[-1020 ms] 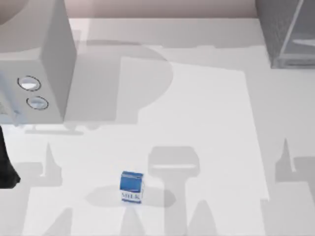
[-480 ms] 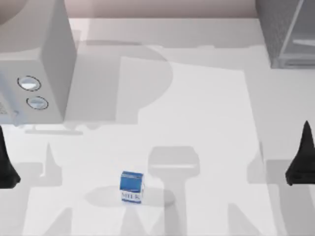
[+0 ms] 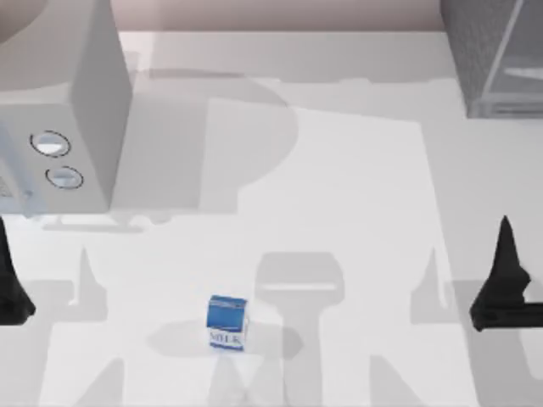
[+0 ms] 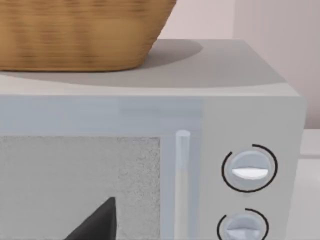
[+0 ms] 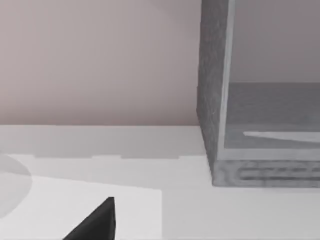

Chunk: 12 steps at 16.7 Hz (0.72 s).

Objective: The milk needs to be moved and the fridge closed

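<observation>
2 grippers were seen in the top view, at opposite edges of the table (image 3: 356,170). The left gripper (image 3: 10,284) was located at the left edge, below the light grey box with 2 round dials (image 3: 64,119). The right gripper (image 3: 502,280) was located near the right edge, well below the fridge (image 3: 492,55). Each was shown as a dark pointed shape, and the setting of the jaws could not be told for either. The milk (image 3: 226,322) was found upright on the table, toward the near edge and slightly left of centre, with its blue top up and the lettered white band facing the near edge. It was well apart from both grippers and touched by neither. The fridge was placed at the far right corner, with its pale panel and light frame edges visible.

1 dark fingertip (image 4: 95,222) of the left gripper was recorded in the left wrist view, in front of the box's speckled door panel (image 4: 80,185). 2 dials (image 4: 249,169) were seen beside a vertical handle (image 4: 182,180). A woven basket (image 4: 80,32) was resting on top of the box.

1 dark fingertip (image 5: 92,222) of the right gripper was recorded in the right wrist view, above the table surface (image 5: 100,150). The speckled fridge cabinet (image 5: 212,90) was seen farther off, against the back wall (image 5: 100,60).
</observation>
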Available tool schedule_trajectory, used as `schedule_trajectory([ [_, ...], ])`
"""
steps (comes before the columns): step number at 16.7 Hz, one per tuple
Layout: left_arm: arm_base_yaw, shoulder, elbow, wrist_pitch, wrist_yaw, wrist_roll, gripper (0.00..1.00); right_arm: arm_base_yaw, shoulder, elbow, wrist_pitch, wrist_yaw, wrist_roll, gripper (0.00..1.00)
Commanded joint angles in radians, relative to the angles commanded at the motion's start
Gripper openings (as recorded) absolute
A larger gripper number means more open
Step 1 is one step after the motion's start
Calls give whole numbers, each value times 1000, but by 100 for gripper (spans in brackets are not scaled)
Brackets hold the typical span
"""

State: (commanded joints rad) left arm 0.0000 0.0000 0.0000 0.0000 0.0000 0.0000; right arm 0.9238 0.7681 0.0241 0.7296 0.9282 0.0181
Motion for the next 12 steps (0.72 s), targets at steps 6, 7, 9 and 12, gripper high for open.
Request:
schedule_trajectory([
  [6, 0, 0, 0, 0, 0, 0, 100, 48, 104, 80, 65, 52, -12, 100],
  [7, 0, 0, 0, 0, 0, 0, 100, 70, 157, 118, 94, 77, -19, 100],
  [9, 0, 0, 0, 0, 0, 0, 100, 121, 295, 208, 163, 138, -35, 100],
  [12, 0, 0, 0, 0, 0, 0, 100, 205, 566, 372, 285, 247, -65, 100],
])
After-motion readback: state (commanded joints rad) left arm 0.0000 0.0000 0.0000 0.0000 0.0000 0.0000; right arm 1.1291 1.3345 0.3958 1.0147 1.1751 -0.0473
